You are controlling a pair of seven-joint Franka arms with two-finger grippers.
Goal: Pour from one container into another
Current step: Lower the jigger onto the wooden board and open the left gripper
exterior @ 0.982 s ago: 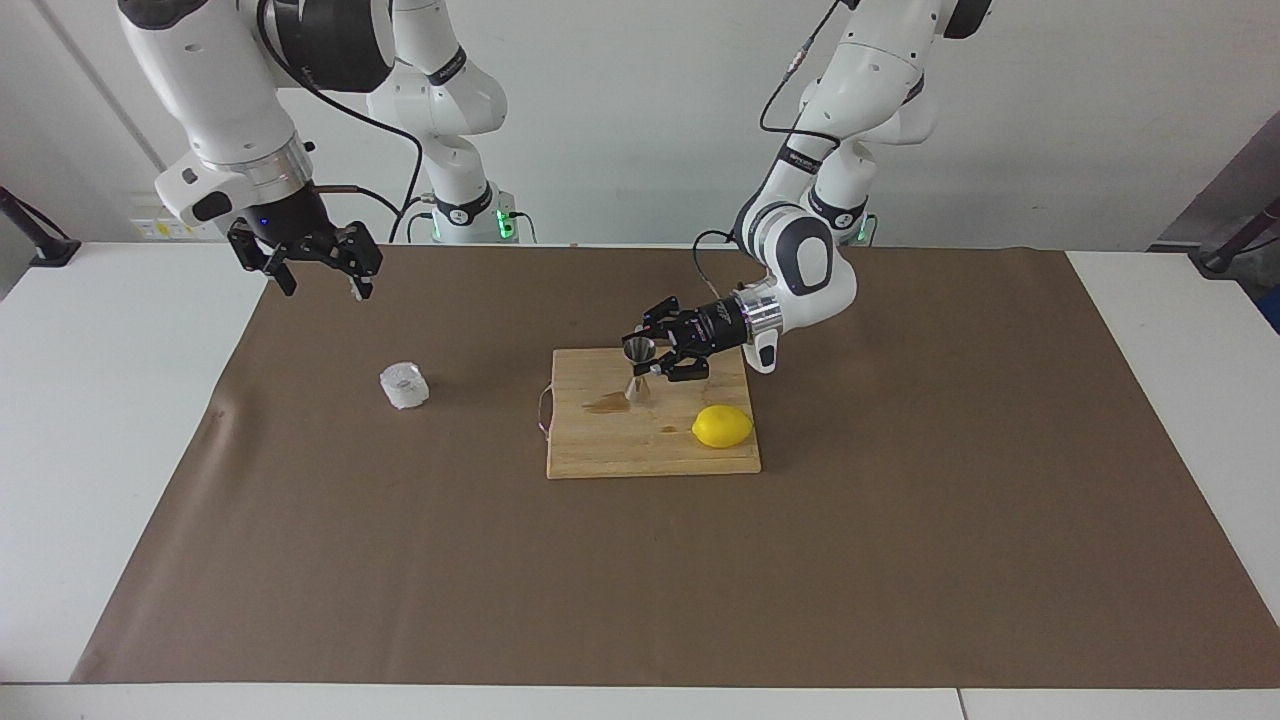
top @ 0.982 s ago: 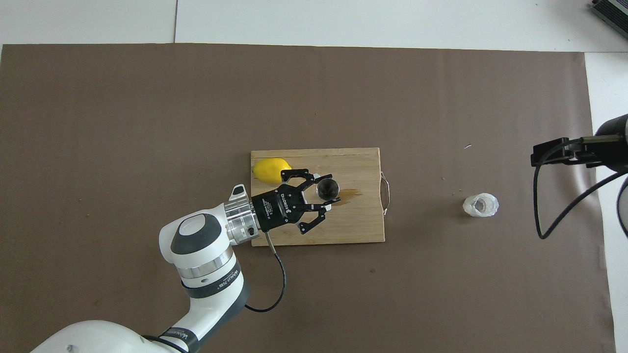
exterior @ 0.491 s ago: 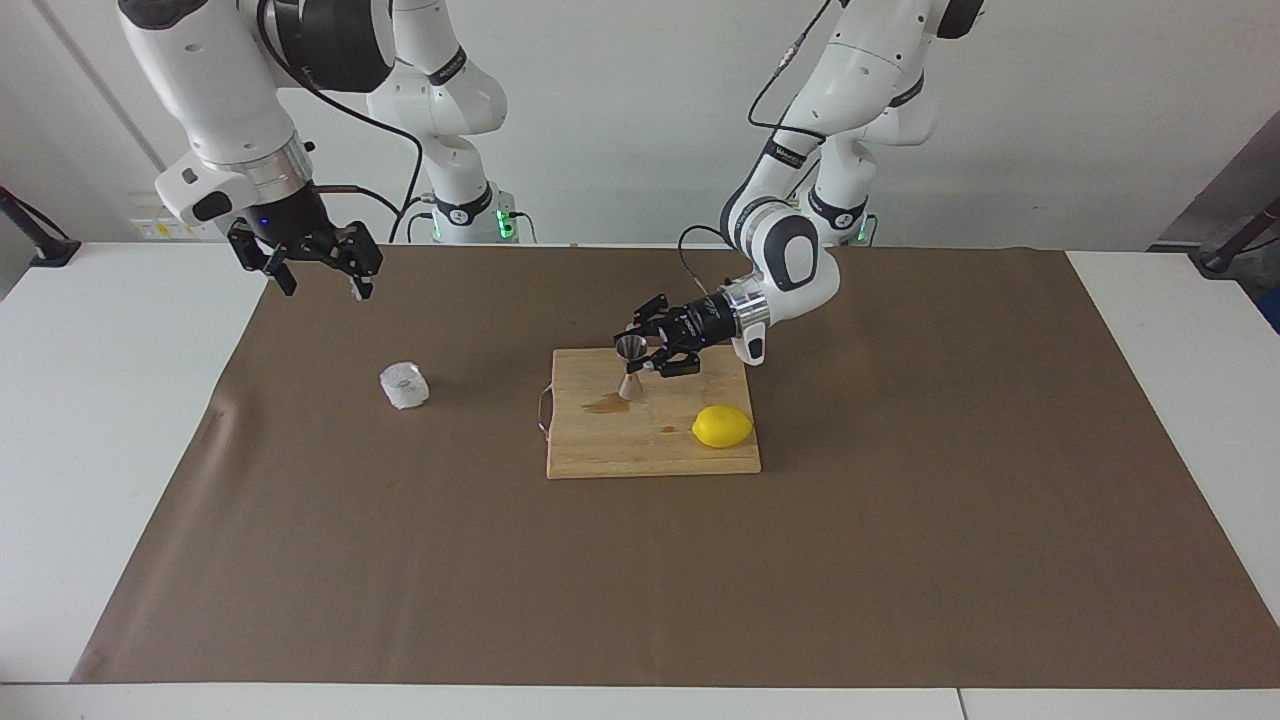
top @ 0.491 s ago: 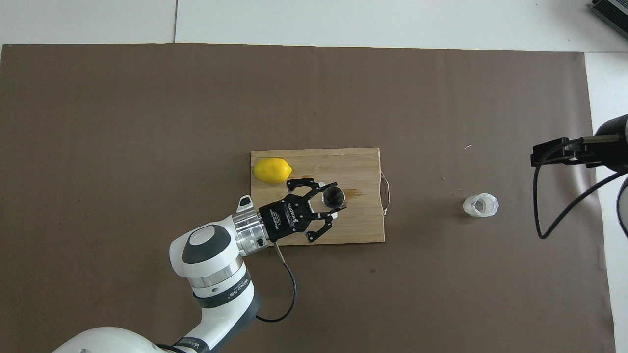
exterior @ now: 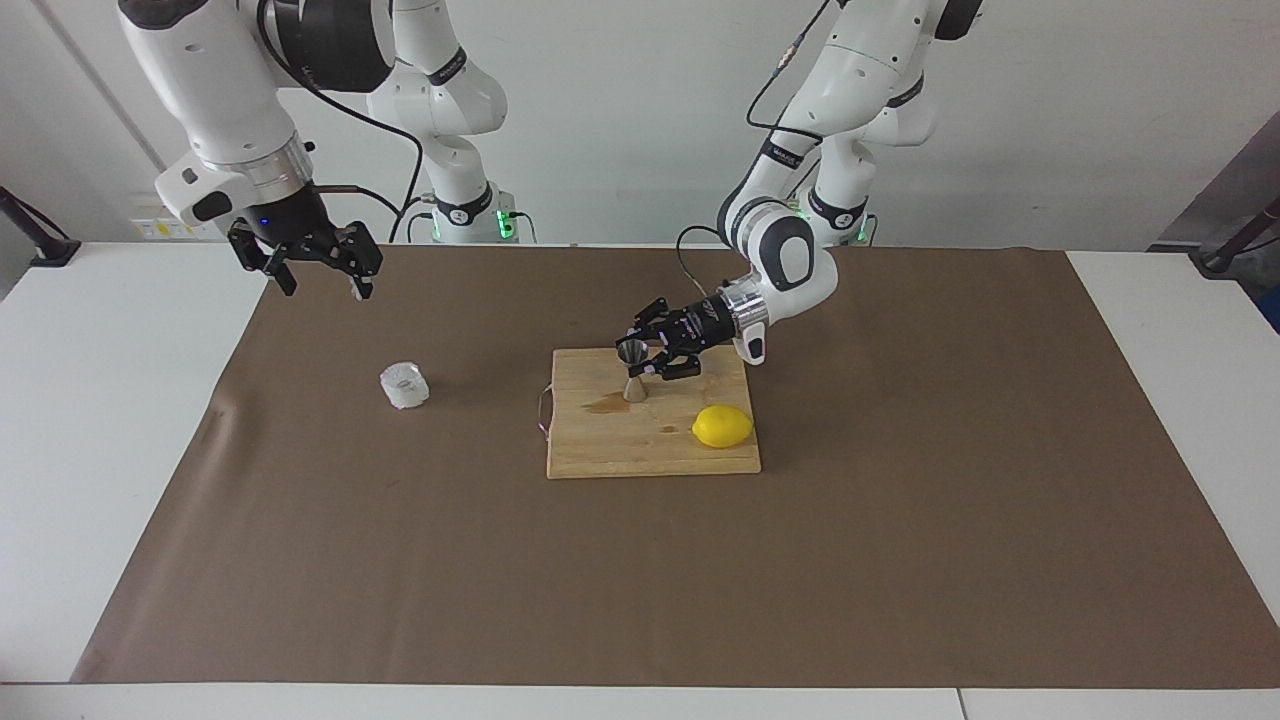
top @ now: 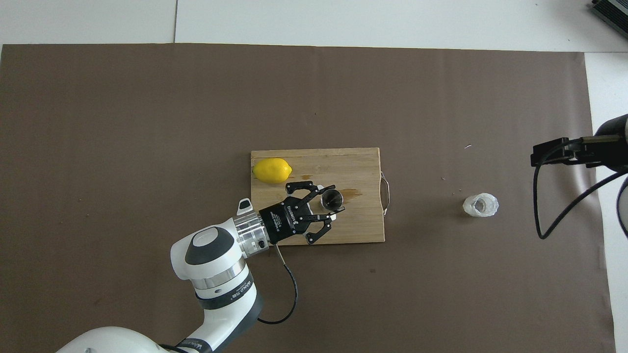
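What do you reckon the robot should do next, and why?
Probably bring the right gripper down to the plastic cup. It hangs open above the mat, while the cup sits alone toward the right arm's end. The left gripper is at the metal jigger, which stands upright on the cutting board beside a lemon, and the gripper still holds it.

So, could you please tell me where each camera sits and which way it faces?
Facing view: high across the table, looking at both robots; both arms show in part, left gripper at the jigger, right gripper waiting raised.
Overhead view: above the robots' end, looking steeply down; only the left forearm and the right gripper's tip show.
Shared: cutting board, lemon, cup, jigger.
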